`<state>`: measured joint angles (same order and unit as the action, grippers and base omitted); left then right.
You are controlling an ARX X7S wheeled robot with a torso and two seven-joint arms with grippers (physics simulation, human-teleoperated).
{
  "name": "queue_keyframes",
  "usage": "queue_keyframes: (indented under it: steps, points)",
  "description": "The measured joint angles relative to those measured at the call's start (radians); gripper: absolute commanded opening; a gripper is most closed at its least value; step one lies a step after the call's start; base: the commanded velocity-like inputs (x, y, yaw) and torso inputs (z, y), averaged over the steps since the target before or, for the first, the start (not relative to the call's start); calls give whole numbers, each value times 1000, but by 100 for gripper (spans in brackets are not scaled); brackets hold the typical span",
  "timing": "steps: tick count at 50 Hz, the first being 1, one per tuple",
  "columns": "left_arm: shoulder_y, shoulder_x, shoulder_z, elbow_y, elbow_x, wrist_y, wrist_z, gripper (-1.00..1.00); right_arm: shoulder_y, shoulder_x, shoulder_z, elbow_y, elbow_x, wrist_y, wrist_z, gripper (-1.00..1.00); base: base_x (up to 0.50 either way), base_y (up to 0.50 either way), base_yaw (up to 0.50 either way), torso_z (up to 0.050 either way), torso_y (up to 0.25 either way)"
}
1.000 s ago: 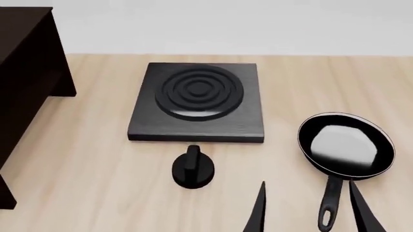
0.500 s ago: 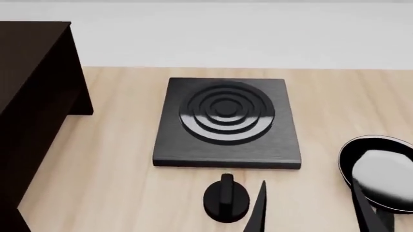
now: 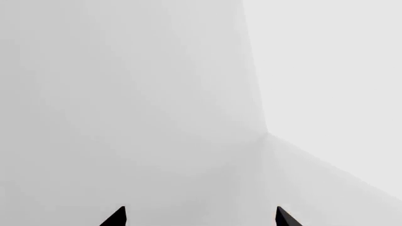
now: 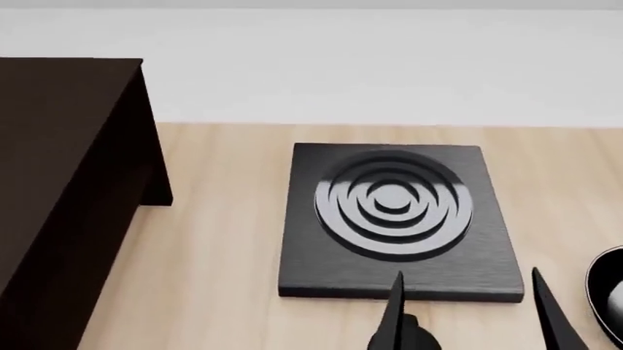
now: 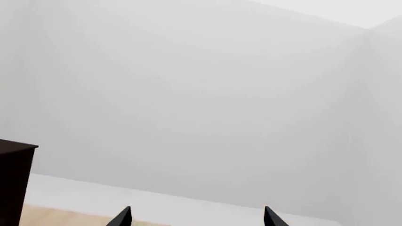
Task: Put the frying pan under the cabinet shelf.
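Standing open with nothing between its thin black tips, the right claw (image 4: pixel 467 310) hovers beside the ridged square burner plate (image 4: pixel 397 219); the glossy frying pan (image 4: pixel 608 299) peeks right of it, the dark flat-boarded cabinet shelf (image 4: pixel 68 182) well left on the pale wooden desk (image 4: pixel 224 240). The left claw (image 3: pixel 199 216) is spread too.

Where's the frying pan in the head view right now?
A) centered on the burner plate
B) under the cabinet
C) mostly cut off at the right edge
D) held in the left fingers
C: only a sliver of the frying pan shows at the right edge of the head view, on the table beside the burner plate, far from the cabinet shelf at the left.
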<state>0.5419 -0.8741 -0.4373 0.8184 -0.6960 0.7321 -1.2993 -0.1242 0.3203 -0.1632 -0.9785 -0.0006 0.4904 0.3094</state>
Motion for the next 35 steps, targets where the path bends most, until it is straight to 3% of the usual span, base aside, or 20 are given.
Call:
queue_keyframes:
  steps: [28,31,35]
  points:
    - [-11,21,-8,9,-13,-29,27,100,13,15,40,-39,55,49,13,100,216,183,0,0,0]
    - [-12,24,-9,10,-13,-32,30,100,34,69,31,-46,120,58,73,100,0,0,0,0,0]
    - [-14,27,-10,11,-13,-36,34,100,115,234,-36,-53,291,26,260,100,0,0,0,0,0]
